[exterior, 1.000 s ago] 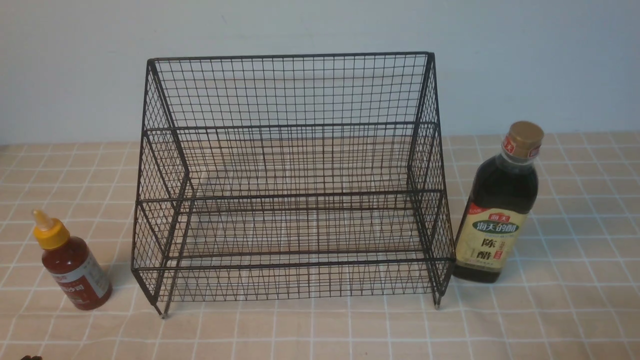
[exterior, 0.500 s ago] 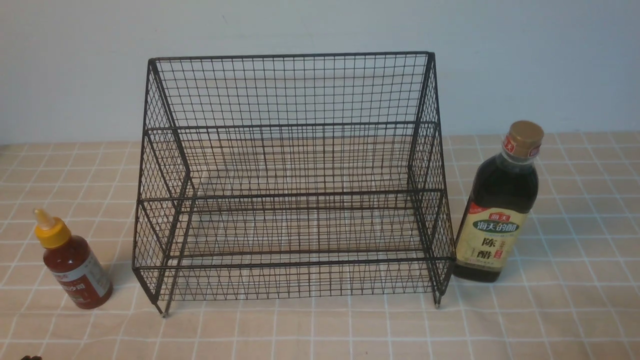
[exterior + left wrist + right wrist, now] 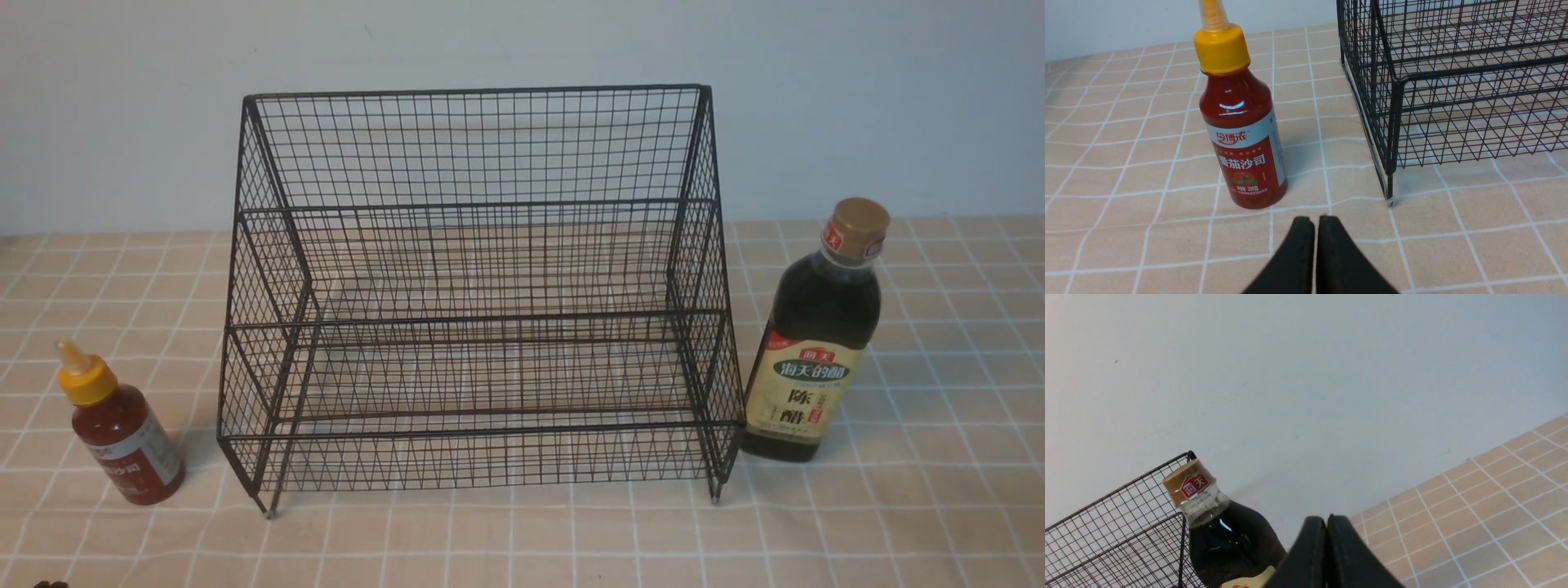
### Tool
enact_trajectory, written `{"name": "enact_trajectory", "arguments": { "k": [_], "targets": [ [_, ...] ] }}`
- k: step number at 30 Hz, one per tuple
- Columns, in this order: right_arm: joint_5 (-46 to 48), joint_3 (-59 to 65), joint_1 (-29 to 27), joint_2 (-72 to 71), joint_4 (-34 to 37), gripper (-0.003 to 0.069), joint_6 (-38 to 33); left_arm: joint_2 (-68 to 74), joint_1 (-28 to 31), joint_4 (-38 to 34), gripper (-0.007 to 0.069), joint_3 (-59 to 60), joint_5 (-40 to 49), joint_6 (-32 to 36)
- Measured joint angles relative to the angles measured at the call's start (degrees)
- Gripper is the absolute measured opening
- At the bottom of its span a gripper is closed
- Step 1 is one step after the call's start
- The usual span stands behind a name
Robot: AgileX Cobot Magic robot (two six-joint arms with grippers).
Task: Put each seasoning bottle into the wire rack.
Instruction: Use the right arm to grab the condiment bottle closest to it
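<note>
The black wire rack (image 3: 482, 294) stands in the middle of the table, both tiers bare. The small red-sauce bottle (image 3: 118, 429) with yellow nozzle cap stands upright left of the rack. The tall dark bottle (image 3: 816, 335) with gold cap and cream-green label stands upright against the rack's right side. My left gripper (image 3: 1315, 220) is shut and empty, just short of the red bottle (image 3: 1241, 118) and the rack's corner leg (image 3: 1390, 179). My right gripper (image 3: 1327, 518) is shut and empty, beside the dark bottle (image 3: 1224, 535). Neither gripper shows in the front view.
The table wears a beige cloth (image 3: 522, 539) with a white grid. A plain pale wall (image 3: 522, 49) rises close behind the rack. A small dark bit (image 3: 51, 584) shows at the front view's bottom left edge.
</note>
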Motion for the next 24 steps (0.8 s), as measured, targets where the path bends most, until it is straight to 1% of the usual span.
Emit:
{"name": "enact_trajectory", "arguments": {
  "k": [2,7,8,11,15,16,17,18,20,21,24],
  "targets": [
    [0.0,0.0,0.0,0.0,0.6,-0.0014,-0.2,0.0,0.0,0.0,-0.0007,0.0,0.0,0.0],
    [-1.2,-0.3,0.2,0.0,8.2,-0.0014,3.2,0.0,0.0,0.0,-0.0007,0.0,0.0,0.0],
    [0.5,-2.4,0.6,0.0,10.5,-0.0014,3.7,0.0,0.0,0.0,-0.0007,0.0,0.0,0.0],
    [4.9,-9.6,1.1,0.9,10.4,-0.0014,2.0,0.0,0.0,0.0,-0.0007,0.0,0.0,0.0],
    [17.3,-27.3,1.1,13.7,5.1,-0.0014,-1.8,0.0,0.0,0.0,-0.0007,0.0,0.0,0.0],
    [22.4,-31.4,1.1,18.9,3.3,-0.0014,-2.2,0.0,0.0,0.0,-0.0007,0.0,0.0,0.0],
    [23.3,-33.0,1.1,19.8,2.4,-0.0014,-2.2,0.0,0.0,0.0,-0.0007,0.0,0.0,0.0],
    [31.7,-39.5,1.1,27.9,-1.4,-0.0013,-2.5,0.0,0.0,0.0,-0.0007,0.0,0.0,0.0],
    [41.1,-48.0,1.1,37.5,-7.8,-0.0013,-2.5,0.0,0.0,0.0,-0.0007,0.0,0.0,0.0],
    [45.3,-51.0,1.1,40.9,-10.1,-0.0013,-2.4,0.0,0.0,0.0,-0.0007,0.0,0.0,0.0],
    [53.6,-60.0,1.1,50.3,-16.7,-0.0011,-2.4,0.0,0.0,0.0,-0.0007,0.0,0.0,0.0]
  ]
}}
